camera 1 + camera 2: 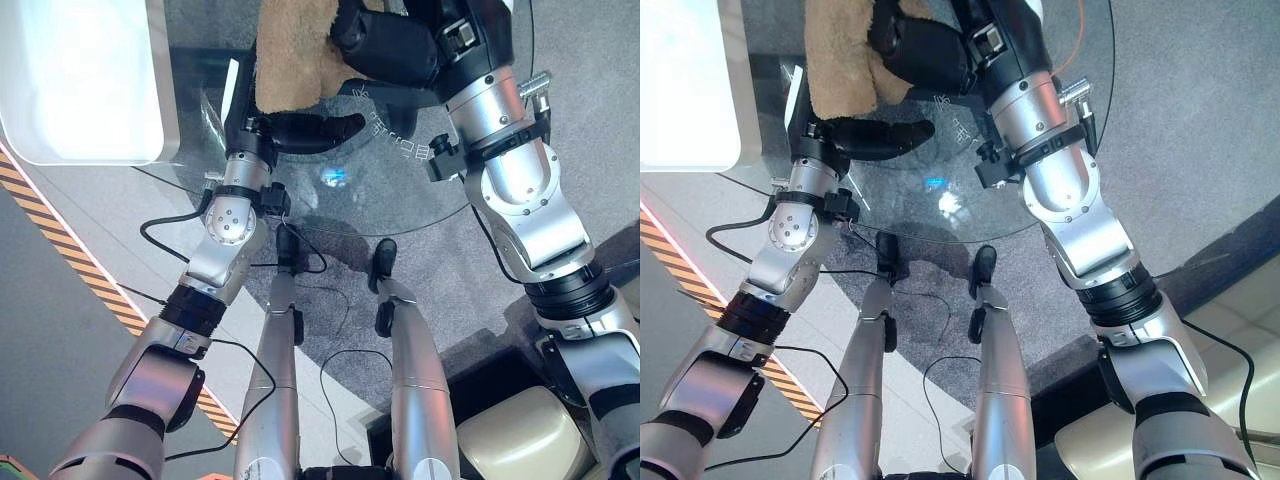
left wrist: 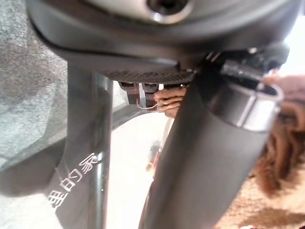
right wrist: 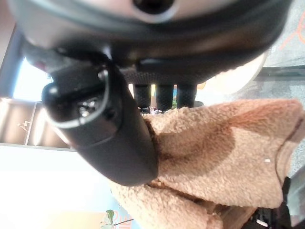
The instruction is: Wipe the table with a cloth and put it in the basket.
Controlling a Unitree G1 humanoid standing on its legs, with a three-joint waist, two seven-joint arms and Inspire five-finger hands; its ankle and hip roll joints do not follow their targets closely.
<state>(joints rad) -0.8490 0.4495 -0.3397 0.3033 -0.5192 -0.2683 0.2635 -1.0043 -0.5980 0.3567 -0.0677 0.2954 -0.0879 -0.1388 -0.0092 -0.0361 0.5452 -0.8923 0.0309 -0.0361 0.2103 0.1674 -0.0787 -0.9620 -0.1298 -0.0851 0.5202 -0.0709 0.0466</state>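
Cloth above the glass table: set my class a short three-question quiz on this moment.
1. True or false: the tan cloth is held above the round glass table.
2. Which hand holds up the cloth? A) left hand B) right hand
3. Fill in: the white basket stands on the robot's ____ side.

Key: 1 true; 2 B; 3 left. The left hand is raised over the glass at the cloth's near edge.

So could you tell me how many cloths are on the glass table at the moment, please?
None: the tan fluffy cloth hangs above the glass table, with the right hand holding it and the left hand beside it.
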